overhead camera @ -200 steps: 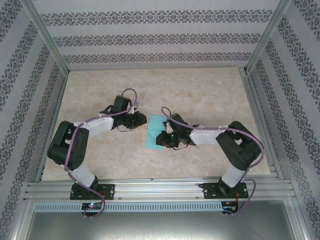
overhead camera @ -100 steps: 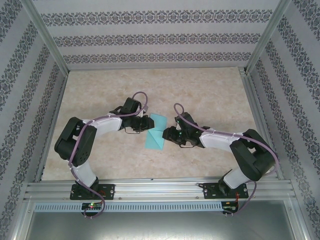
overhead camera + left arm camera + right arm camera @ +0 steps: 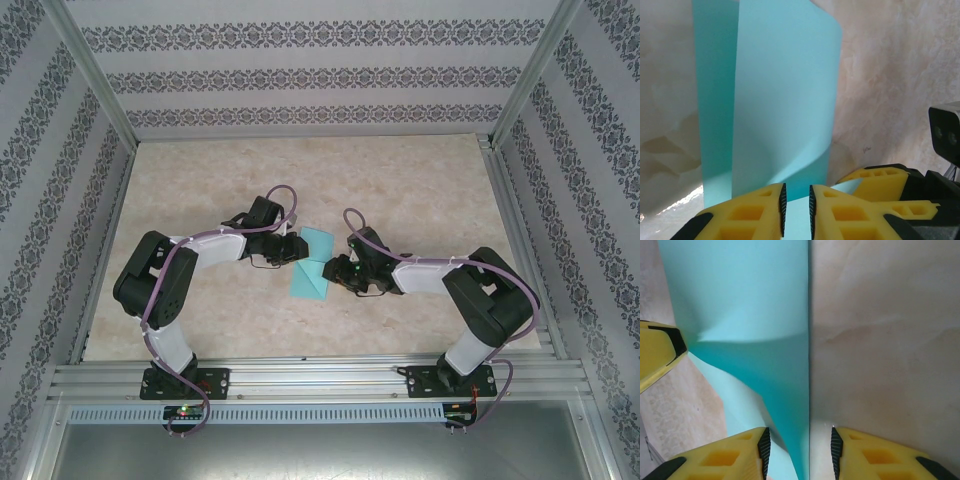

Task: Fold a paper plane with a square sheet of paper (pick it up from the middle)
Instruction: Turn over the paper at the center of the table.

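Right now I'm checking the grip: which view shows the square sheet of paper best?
Left wrist: the square sheet of paper curves up close, under the left fingers. Right wrist shows one straight edge; top external shows it small and distant.

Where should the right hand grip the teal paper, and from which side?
Grip the paper at the middle of its right edge, coming from the right: that straight edge lies inside the open right hand, while the left hand is at the opposite side.
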Robot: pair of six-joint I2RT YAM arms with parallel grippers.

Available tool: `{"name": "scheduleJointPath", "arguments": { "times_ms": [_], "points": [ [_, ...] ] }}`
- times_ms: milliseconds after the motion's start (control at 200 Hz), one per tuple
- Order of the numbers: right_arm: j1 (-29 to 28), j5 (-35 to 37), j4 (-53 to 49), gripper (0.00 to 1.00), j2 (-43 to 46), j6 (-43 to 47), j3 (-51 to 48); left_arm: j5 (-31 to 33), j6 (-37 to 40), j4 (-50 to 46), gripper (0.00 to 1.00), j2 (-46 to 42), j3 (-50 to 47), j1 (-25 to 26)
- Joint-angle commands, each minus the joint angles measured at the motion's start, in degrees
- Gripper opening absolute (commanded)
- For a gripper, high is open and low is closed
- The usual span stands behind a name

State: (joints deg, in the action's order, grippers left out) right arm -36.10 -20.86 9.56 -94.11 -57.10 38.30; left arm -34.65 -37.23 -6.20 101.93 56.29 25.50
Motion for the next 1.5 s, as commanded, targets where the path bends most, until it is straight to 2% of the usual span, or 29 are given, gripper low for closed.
{"name": "scheduleJointPath", "arguments": {
  "times_ms": [0, 225, 375, 625, 934, 1249, 1359, 1494],
  "points": [
    [-0.11, -1.68, 2.49, 0.38, -1.86, -0.55, 1.33, 0.88, 2.08, -2.26, 0.24, -0.01, 1.62, 0.60],
    [-0.11, -2.12, 2.91, 0.36, -3.61, -0.64, 2.21, 3.52, 3.10, -4.32, 0.28, -5.46, 0.80, 0.54],
    [-0.07, -2.01, 2.79, 0.35, -3.31, -0.81, 2.21, 1.76, 3.11, -3.87, 0.27, -7.09, -0.54, 1.09],
    [-0.04, -0.72, 0.36, 0.34, -1.48, -0.14, 2.50, -2.31, 3.39, -2.89, 0.24, -2.29, 0.84, 3.06],
    [-0.09, -1.02, 0.64, 0.36, -0.77, -0.46, 2.57, 4.52, 3.40, -5.57, 0.21, 3.30, 2.42, 3.33],
    [-0.28, -0.70, 2.48, 0.34, -0.89, -2.10, 2.24, 5.21, 3.78, -5.32, 0.21, 4.24, 1.47, 3.34],
    [-0.15, 1.38, -0.52, 0.37, -0.62, -2.13, 3.02, 5.10, 3.84, -5.27, 0.21, 4.21, 1.47, 3.28],
    [-0.20, 0.30, -0.86, 0.36, -3.31, -2.94, 3.91, 4.78, 3.91, -5.23, 0.21, 4.24, 1.63, 3.28]
  ]
}}
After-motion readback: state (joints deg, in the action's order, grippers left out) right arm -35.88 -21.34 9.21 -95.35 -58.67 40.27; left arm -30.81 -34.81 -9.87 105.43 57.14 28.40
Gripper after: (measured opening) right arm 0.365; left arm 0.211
